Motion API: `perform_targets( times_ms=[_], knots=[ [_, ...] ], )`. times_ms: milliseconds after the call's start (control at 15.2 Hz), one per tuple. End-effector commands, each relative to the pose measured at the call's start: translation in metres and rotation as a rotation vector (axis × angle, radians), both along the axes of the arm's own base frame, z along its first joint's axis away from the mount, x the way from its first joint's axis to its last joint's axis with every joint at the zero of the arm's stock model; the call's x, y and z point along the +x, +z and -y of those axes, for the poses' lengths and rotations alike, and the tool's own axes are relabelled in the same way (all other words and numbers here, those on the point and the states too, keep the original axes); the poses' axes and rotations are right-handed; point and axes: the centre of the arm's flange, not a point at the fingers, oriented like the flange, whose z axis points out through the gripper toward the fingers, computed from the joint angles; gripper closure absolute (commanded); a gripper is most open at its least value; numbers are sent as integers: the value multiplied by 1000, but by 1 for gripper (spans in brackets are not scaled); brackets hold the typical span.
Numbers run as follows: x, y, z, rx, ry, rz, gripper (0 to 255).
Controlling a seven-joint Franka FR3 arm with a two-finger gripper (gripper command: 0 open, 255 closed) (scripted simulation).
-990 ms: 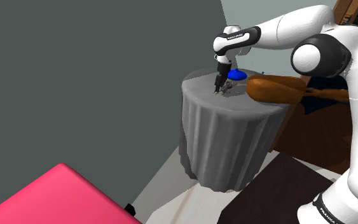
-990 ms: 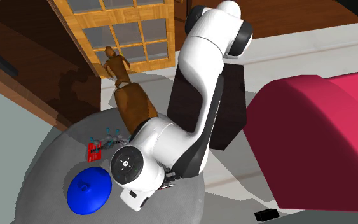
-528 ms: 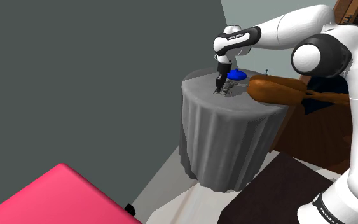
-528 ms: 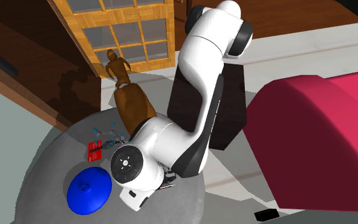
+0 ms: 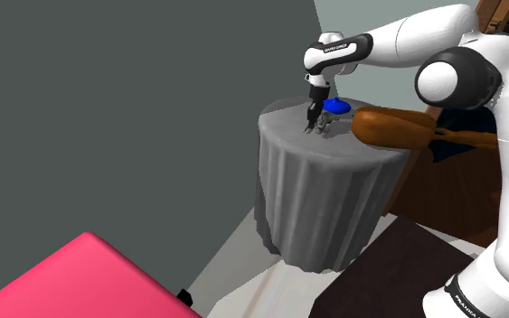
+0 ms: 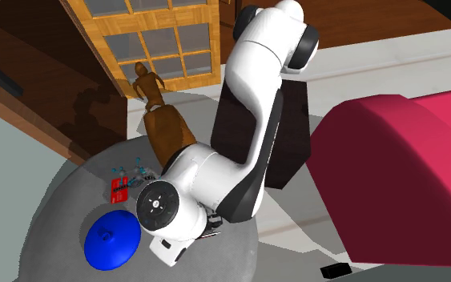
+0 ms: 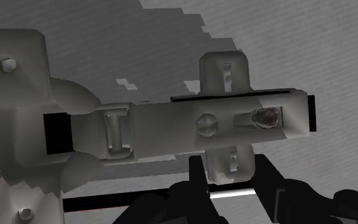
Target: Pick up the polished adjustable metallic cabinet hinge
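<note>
The cabinet hinge (image 7: 190, 124) is a pale grey metal piece with a cup plate at one end and a screwed arm with a cross plate. In the wrist view my black fingers (image 7: 199, 178) clasp the lower tab of that cross plate, so the gripper (image 7: 231, 181) is shut on the hinge. In the shoulder view the gripper (image 5: 313, 126) points straight down over the round grey-draped table (image 5: 315, 194), with the small hinge (image 5: 322, 129) at its tips near the cloth. In the second exterior view the arm's wrist (image 6: 167, 212) covers the hand.
A blue dome-shaped object (image 5: 336, 106) (image 6: 111, 239) sits just behind the gripper. A brown wooden figure (image 5: 397, 126) (image 6: 163, 128) lies at the table's side towards the stand. A small red item (image 6: 120, 189) lies by it. A pink sofa (image 6: 408, 176) stands on the floor.
The fingers have closed on the hinge's cross plate. The hand has since risen slightly above the tablecloth with the hinge between its fingers.
</note>
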Motion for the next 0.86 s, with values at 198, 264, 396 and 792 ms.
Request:
perform_targets(
  times_ms=[198,264,396,792],
  knots=[
    [0,26,0,0,0,0,255],
    [0,31,0,0,0,0,255],
    [0,42,0,0,0,0,255],
    [0,64,0,0,0,0,255]
  ],
)
